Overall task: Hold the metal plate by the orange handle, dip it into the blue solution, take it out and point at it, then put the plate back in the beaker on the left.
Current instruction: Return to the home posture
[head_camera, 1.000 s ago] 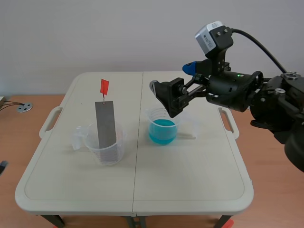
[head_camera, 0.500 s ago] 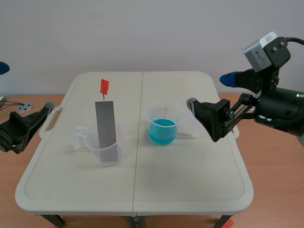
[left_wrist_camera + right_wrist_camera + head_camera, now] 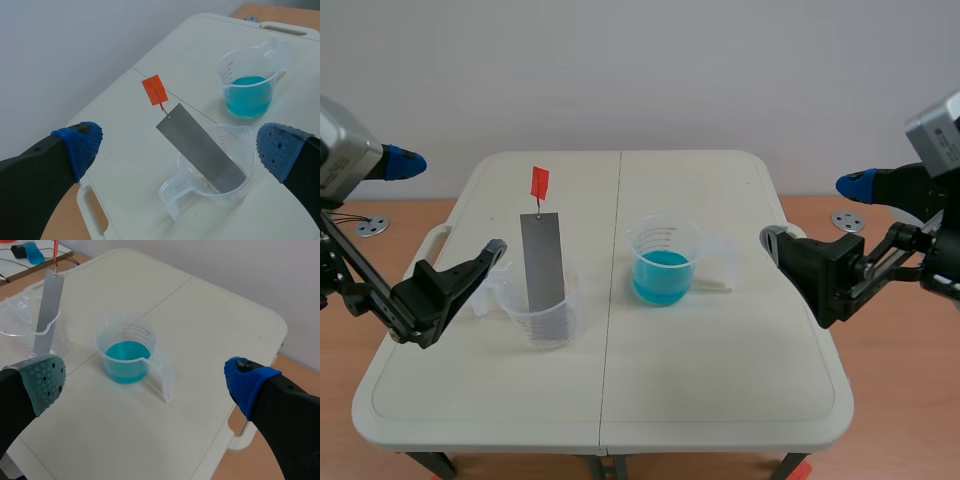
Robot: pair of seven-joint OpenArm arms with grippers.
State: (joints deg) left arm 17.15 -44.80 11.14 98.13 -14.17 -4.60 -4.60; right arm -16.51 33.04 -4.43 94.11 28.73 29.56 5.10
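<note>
A grey metal plate (image 3: 542, 265) leans upright in the clear left beaker (image 3: 548, 318), with its orange handle (image 3: 539, 182) sticking up on a thin wire. The beaker of blue solution (image 3: 665, 264) stands right of the table's middle seam. My left gripper (image 3: 448, 204) is open at the table's left edge, just left of the plate's beaker. In the left wrist view the plate (image 3: 200, 147), handle (image 3: 154, 90) and beaker (image 3: 172, 192) lie ahead of the open left gripper (image 3: 180, 146). My right gripper (image 3: 814, 211) is open at the table's right edge; the blue beaker (image 3: 125, 352) lies ahead of it (image 3: 146, 380).
The white folding table (image 3: 720, 400) has carry handles at both sides. Small grey discs (image 3: 372, 226) (image 3: 847, 221) lie on the wooden surface beyond each side. The plate (image 3: 48, 310) shows far off in the right wrist view.
The right arm has pulled back from above the blue beaker to the table's right edge. The left arm has come in from the left, close to the plate's beaker.
</note>
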